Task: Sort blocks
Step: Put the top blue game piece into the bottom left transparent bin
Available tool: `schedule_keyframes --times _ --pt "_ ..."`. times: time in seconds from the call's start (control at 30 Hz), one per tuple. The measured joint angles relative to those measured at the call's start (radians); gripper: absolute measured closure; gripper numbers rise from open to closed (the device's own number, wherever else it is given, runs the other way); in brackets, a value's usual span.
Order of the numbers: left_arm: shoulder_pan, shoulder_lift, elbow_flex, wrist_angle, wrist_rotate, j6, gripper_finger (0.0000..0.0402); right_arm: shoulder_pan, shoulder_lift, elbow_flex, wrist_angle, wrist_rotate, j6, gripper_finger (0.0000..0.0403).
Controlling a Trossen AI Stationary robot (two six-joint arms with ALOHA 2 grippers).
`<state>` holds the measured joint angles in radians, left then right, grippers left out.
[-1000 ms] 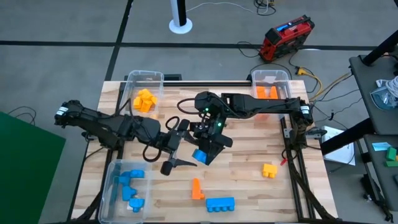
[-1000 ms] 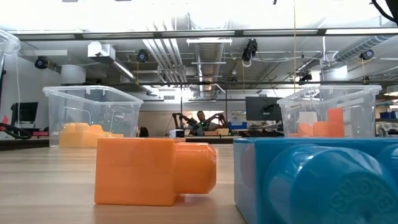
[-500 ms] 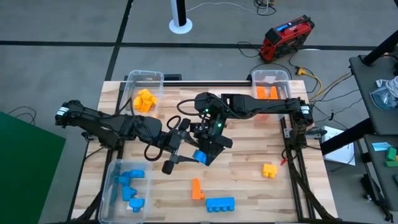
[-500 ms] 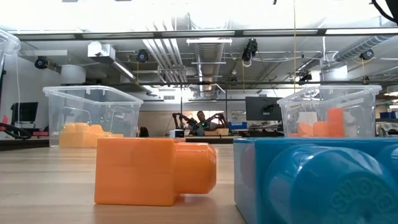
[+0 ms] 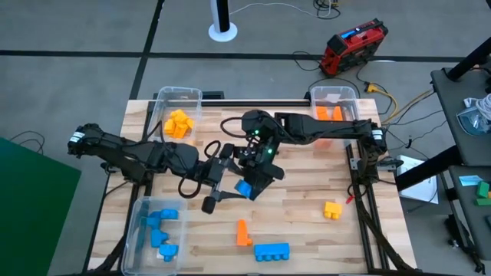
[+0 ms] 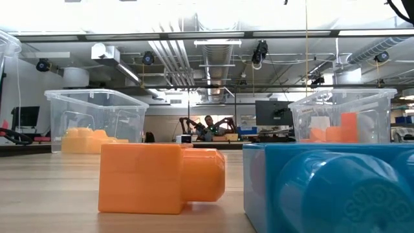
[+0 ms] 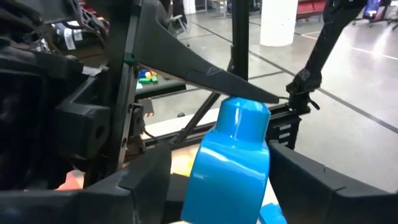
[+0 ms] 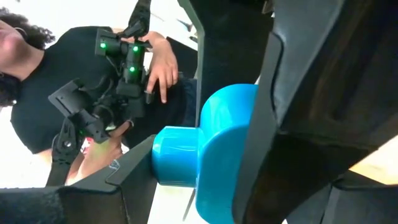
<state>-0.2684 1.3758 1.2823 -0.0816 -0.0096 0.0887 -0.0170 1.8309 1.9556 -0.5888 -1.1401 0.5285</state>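
A blue block with one round stud hangs above the table's middle, my right gripper shut on it. My left gripper is open and reaches in from the table's left. Its fingers stand on either side of the block, and I cannot tell whether they touch it. Three loose blocks lie near the front edge: one orange, one blue, one yellow. My right gripper pinches the blue block between its two fingers. One finger lies on the block's body, and the other stands at the end of its stud. The fingers come slanting down from the far right. The block is lifted clear of the table.
Three clear bins stand at the table's corners: yellow blocks far left, orange blocks far right, blue blocks near left. In the low view the orange block and the blue one lie close. A person's hands show beyond the table.
My right gripper has kept the blue block about where it was, between my left gripper's open fingers. The block stays clear of the table.
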Motion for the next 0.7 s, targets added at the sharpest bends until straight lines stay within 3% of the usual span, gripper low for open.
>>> schedule_keyframes --times 0.7 --pt "0.0 0.001 0.0 0.004 0.017 0.005 0.017 -0.003 -0.002 0.001 -0.004 -0.016 0.001 0.0149"
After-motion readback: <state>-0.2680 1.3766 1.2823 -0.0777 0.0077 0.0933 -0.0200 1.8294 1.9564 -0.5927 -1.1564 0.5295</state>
